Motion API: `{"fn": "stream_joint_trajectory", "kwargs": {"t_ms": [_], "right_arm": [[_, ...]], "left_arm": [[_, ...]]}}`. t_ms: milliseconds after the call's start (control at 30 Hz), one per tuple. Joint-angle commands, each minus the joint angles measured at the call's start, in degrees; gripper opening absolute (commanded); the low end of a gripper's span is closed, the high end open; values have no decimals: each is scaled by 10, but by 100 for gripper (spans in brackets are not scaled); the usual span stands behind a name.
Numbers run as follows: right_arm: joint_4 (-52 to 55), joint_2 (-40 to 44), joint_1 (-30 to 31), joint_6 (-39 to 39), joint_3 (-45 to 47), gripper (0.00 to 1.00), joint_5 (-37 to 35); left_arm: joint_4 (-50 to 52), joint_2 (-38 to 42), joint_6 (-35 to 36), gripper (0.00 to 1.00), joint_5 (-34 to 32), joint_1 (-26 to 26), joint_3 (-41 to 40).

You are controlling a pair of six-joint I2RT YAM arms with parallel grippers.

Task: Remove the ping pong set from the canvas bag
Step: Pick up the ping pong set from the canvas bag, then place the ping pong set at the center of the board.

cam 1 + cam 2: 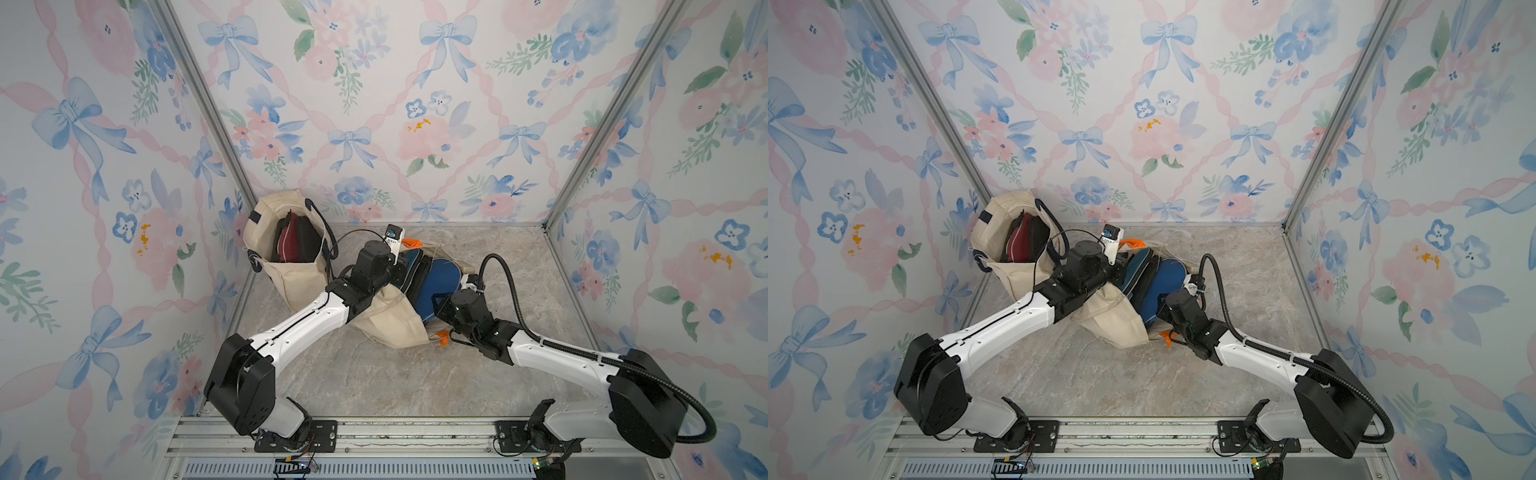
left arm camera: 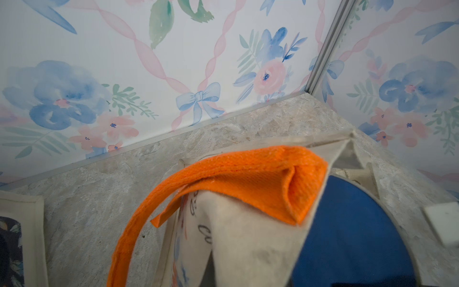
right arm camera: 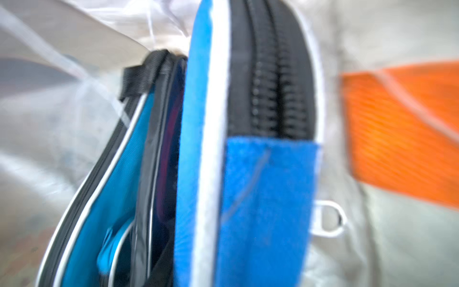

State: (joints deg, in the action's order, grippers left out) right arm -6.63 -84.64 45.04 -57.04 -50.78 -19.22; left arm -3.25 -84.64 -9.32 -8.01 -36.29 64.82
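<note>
A cream orange-handled canvas bag [image 1: 395, 328] lies on the grey marbled surface [image 1: 374, 382]; a cream navy-handled canvas bag [image 1: 295, 282] sits by the wall.

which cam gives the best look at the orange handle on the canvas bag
The left wrist view: the orange handle is large and sharp, folded over the rim of the canvas bag. The right wrist view shows only a blurred orange band. Both top views catch small orange bits.

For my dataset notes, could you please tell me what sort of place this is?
Probably a staged robot test booth: floral wallpaper panels in aluminium framing, a marble-look tabletop, left arm and right arm bolted to a rail.
</note>
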Motion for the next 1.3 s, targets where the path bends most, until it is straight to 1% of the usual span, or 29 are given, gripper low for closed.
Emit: {"fn": "stream_joint_trajectory", "kwargs": {"t_ms": [0,267,367,633,967,1267], "right_arm": [[26,30,19,106,-39,19,-38],[56,87,44,190,-65,16,-100],[57,107,51,216,-68,15,-110],[68,157,64,302,-88,14,-144],[49,213,72,418,-114,14,-176],[19,262,63,537,-151,13,-225]], "left_arm": [[-37,-9,-2,0,-9,8,17],[-29,-16,-6,0,-23,16,21],[-26,-18,-9,0,-26,20,23],[-20,-28,-13,0,-33,26,26],[-15,-32,-16,0,-30,31,29],[-13,-35,-17,0,-28,33,31]]}}
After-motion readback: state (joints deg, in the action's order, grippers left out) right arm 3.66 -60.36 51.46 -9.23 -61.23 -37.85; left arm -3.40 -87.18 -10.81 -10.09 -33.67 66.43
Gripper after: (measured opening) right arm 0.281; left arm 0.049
